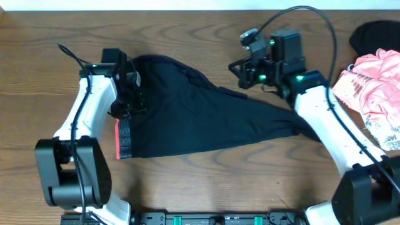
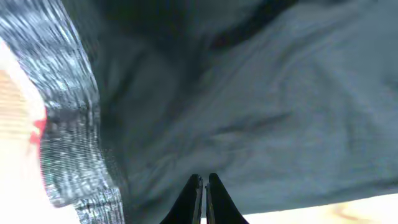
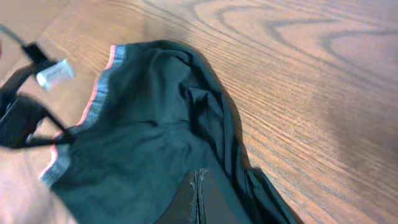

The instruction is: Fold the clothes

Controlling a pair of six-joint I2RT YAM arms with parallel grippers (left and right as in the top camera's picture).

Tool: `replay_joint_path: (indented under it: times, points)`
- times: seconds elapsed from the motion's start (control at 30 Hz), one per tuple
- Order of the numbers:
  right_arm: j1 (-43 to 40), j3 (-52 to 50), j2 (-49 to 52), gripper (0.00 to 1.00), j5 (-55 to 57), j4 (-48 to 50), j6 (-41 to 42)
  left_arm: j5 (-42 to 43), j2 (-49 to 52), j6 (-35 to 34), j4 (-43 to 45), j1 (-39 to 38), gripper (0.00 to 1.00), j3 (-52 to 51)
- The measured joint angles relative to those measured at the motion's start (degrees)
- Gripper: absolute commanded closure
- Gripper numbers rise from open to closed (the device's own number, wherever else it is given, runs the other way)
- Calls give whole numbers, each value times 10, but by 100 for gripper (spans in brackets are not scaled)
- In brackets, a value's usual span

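starting fold of leggings (image 1: 187, 119): left gripper (image 2: 203, 182) clenched beside waistband (image 2: 68, 124), right gripper (image 3: 198, 182) clenched high by fabric's back edge, grasp unclear; next, lower both toward fabric.

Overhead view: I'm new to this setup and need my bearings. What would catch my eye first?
The black leggings sprawl across the middle of the wooden table, their grey waistband edged in coral-red at the left end. The left fingers and right fingers are shut, the left over the dark fabric, the right high above the table by the fabric's back edge. A pink ruffled garment lies heaped at the table's right edge.
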Motion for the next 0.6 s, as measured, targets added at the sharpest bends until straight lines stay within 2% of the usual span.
replay_joint_path:
  times: [0.3,0.6]
  points:
    - [19,0,132,99,47,44,73,-2,39,0,-12,0,94,-61]
    - [19,-1,146,99,50,23,92,-15,39,0,-21,0,94,-67]
